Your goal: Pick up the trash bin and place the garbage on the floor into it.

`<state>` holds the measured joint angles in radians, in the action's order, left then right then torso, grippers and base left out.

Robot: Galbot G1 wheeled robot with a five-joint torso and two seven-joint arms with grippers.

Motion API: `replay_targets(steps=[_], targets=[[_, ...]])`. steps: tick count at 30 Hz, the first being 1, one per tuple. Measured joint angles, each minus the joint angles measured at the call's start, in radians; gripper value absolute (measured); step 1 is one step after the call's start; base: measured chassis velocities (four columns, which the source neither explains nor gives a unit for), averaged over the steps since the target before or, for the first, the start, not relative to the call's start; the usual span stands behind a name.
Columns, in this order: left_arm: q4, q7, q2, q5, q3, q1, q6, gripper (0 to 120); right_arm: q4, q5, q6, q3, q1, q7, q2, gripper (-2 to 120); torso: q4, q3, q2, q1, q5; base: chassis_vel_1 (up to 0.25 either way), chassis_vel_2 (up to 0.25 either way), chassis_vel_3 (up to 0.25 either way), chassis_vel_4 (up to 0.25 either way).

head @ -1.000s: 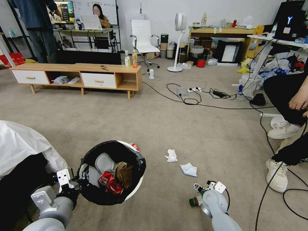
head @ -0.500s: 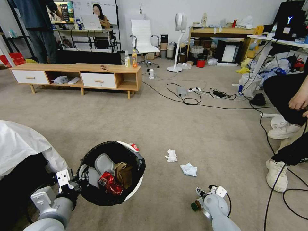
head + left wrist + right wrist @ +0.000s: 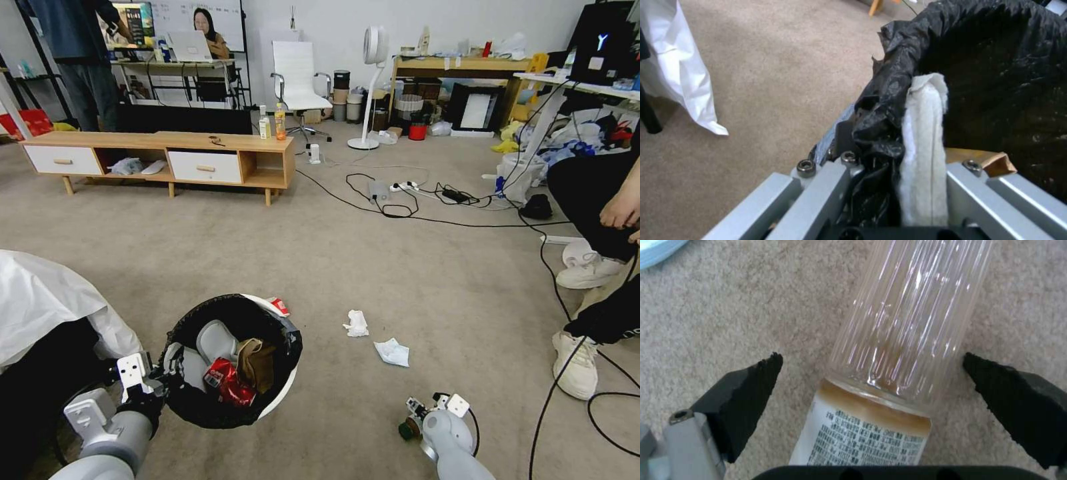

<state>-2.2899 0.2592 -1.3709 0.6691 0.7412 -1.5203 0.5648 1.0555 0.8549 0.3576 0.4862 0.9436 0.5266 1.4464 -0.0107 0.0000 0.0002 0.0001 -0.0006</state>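
The right gripper [image 3: 871,373] hangs low over the carpet [image 3: 373,267] with its two black fingers [image 3: 744,390] spread wide, one on each side of a small clear bottle [image 3: 902,323] that lies flat on the pile. Neither finger touches the bottle; a strip of carpet shows between each tip and the ribbed plastic. The bottle has a white printed label at the end nearer the wrist. From the head camera its green cap [image 3: 405,430] pokes out from under the right gripper [image 3: 417,417], well to the right of the trash bin [image 3: 230,360].

The left gripper [image 3: 160,373] is closed on the near-left rim of the bin, holding it tipped so that its mouth faces the camera. From the left wrist, the metal fingers [image 3: 818,186] pinch the rim of the trash bin [image 3: 996,66], with the black bag [image 3: 885,110] and a strip of white material bunched between them.

Inside the bin lie a crushed red can [image 3: 227,380], a crumpled brown paper bag [image 3: 257,360] just right of it and a pale piece above the can. A red and white wrapper [image 3: 279,306] sits at the bin's far rim.

On the carpet to the right of the bin are a white tissue wad and a flat pale-blue piece like a face mask: the wad nearer the bin, the other [image 3: 393,352] a little farther right, between the bin and the bottle's side of the floor. A white sheet [image 3: 47,300] covers something to the left of the bin.
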Motion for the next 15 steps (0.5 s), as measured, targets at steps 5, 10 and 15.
replay_targets(steps=[5, 10, 15], targets=[[0.0, 0.0, 0.0, -0.001, -0.001, 0.001, 0.0, 6, 0.006, -0.027, 0.0, 0.002, 0.007, -0.016, -0.003, 88, -0.0006, 0.0, 0.0, 0.0, 0.0003, 0.0, 0.0, 0.0, 0.0], [0.0, 0.0, 0.0, -0.001, -0.002, 0.002, 0.0, 6, 0.017, -0.042, 0.0, 0.0, 0.012, -0.02, -0.007, 77, -0.0007, 0.0, 0.0, 0.0, 0.0005, 0.0, 0.0, 0.0, 0.0], [-0.002, 0.0, -0.003, -0.002, -0.001, -0.002, 0.0, 6, 0.025, -0.063, 0.0, -0.005, 0.015, -0.022, -0.009, 51, -0.0003, 0.0, 0.0, 0.0, 0.0008, 0.0, 0.0, 0.0, 0.0]])
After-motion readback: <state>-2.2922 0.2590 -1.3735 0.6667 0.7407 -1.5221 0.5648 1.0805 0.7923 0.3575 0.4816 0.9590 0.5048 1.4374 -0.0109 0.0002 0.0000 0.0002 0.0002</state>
